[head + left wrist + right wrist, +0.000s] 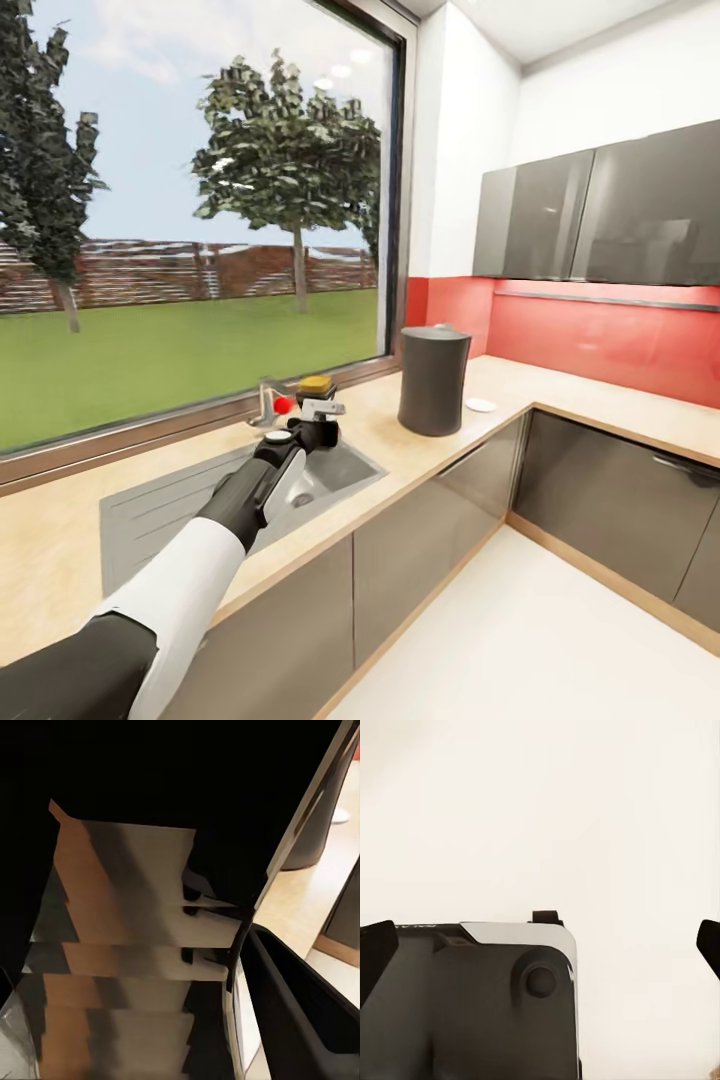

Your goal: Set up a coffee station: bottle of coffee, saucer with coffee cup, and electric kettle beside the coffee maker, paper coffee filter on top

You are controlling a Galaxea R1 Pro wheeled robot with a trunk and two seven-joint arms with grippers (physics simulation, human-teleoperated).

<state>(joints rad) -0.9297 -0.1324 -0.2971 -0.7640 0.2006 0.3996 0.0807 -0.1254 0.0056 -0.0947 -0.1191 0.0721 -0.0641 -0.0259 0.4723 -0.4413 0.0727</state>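
Coffee maker (434, 380) is seen upright near the countertop's (380, 440) inner corner, a small white saucer (481, 405) just beside it. It lies beyond and right of the left gripper (318, 420), whose opening cannot be told. The right gripper's fingers (376, 952) are spread.

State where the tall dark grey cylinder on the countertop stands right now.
In the head view the dark grey cylinder stands on the countertop near its corner, right of the sink, with a small white saucer beside it.

Matt dark coffee maker (434, 381) on a pale wood-look worktop (395, 445); glossy red backsplash (600, 340); brushed steel sink (190, 500).
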